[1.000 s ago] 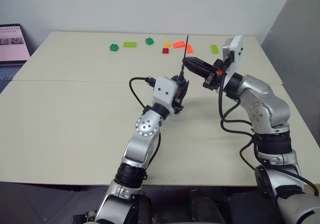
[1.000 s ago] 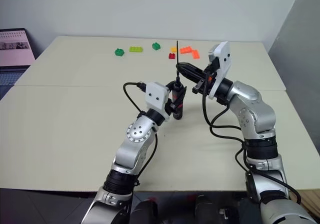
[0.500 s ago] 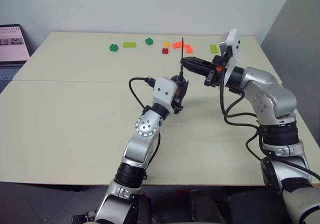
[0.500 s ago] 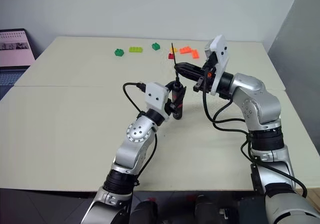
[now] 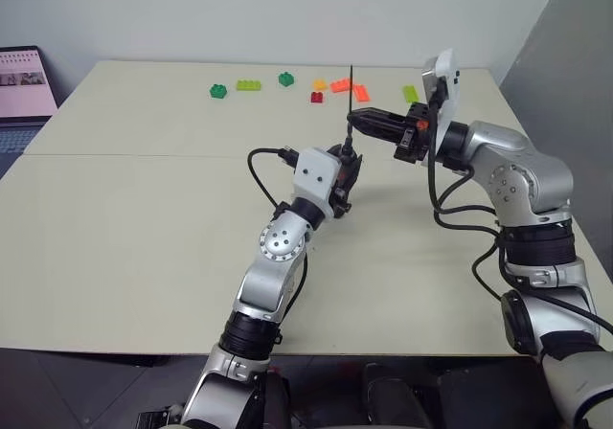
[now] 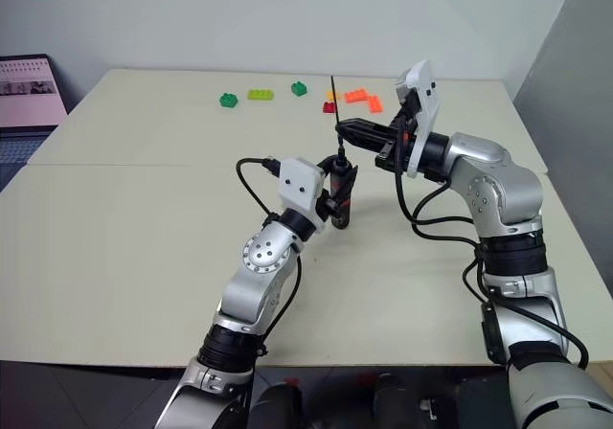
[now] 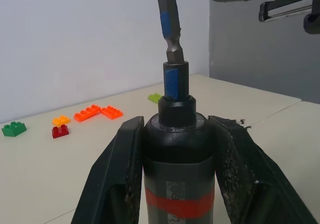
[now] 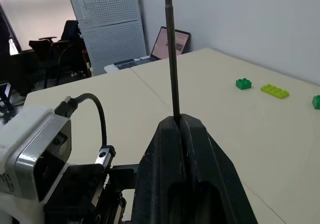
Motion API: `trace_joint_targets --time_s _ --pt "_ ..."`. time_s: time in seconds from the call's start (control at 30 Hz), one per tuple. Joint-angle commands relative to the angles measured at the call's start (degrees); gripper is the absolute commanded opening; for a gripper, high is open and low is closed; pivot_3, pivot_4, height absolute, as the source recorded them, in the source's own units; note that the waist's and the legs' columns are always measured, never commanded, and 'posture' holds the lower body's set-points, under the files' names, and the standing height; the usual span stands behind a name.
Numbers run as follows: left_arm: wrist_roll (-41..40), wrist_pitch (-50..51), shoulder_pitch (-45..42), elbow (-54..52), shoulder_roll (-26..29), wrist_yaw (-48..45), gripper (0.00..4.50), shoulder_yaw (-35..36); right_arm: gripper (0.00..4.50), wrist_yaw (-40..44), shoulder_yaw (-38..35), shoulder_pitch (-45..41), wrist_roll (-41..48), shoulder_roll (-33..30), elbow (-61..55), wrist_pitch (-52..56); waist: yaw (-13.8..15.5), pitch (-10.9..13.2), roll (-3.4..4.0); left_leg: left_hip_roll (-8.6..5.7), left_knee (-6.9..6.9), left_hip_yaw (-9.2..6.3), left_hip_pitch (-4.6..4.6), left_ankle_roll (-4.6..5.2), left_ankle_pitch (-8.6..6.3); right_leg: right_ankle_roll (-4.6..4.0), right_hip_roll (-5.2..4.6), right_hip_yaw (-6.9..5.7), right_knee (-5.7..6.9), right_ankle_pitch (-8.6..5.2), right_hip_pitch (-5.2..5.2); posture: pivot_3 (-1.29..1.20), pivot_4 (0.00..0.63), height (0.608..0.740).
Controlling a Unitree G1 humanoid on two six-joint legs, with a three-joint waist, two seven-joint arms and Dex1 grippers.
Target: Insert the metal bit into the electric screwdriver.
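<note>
While left claw [image 7: 175, 184] clamps the matte screwdriver [image 7: 177, 159] (red-banded), right claw [image 5: 352, 118] pinches the thin bit [image 8: 171, 54].

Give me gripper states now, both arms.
Left gripper: shut on the electric screwdriver.
Right gripper: shut on the metal bit.

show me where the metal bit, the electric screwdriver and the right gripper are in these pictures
metal bit [image 8: 171, 54], right wrist view, middle of the thin shaft.
electric screwdriver [image 7: 176, 159], left wrist view, dark body above the red band.
right gripper [image 5: 356, 119], left eye view, closed fingertips pinching the bit.
</note>
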Motion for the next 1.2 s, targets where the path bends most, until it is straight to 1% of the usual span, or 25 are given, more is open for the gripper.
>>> trace_joint_targets --time_s 0.03,0.37,0.57,0.87,1.2 --pt "-0.17 -1.11 -1.0 -0.92 0.05 -0.02 1.64 0.54 0.0 1.71 -0.46 0.69 1.33 -0.7 -0.05 1.77 0.0 0.0 0.0 0.0 0.0 0.0 0.0 0.0 0.0 0.0 0.0 0.0 0.0 0.0 0.0 0.0 0.15 0.74" --pt "-0.49 -1.09 -1.27 -0.64 0.32 -0.47 1.64 0.52 0.0 6.3 0.64 -2.28 0.26 -1.56 3.84 0.36 -0.01 0.0 0.0 0.0 0.0 0.01 0.0 0.0 0.0 0.0 0.0 0.0 0.0 0.0 0.0 0.0 0.15 0.74" --pt "-0.38 -1.04 -1.25 -0.67 0.3 -0.35 1.64 0.55 0.0 6.86 0.88 -3.09 -0.24 -1.76 3.91 0.8 -0.01 0.0 0.0 0.0 -0.01 0.0 0.0 0.0 0.0 0.0 0.0 0.0 -0.01 0.0 -0.01 0.0 0.15 0.74" --pt "-0.29 -1.14 -1.33 -0.61 0.48 -0.3 1.64 0.7 0.0 2.28 0.77 -2.81 -1.28 -1.45 0.63 3.62 -0.01 0.0 0.0 0.0 -0.01 0.01 -0.01 0.0 0.0 0.0 0.0 0.0 -0.02 0.0 -0.01 0.0 0.15 0.74" --pt "-0.04 -1.11 -1.3 -0.69 0.76 -0.08 1.64 0.78 0.0 -2.27 1.32 -2.18 -2.4 -2.44 -3.02 7.61 -0.01 0.0 0.0 0.0 -0.01 0.01 -0.01 0.0 0.0 0.0 0.0 0.01 -0.02 0.0 -0.01 0.0 0.15 0.74"
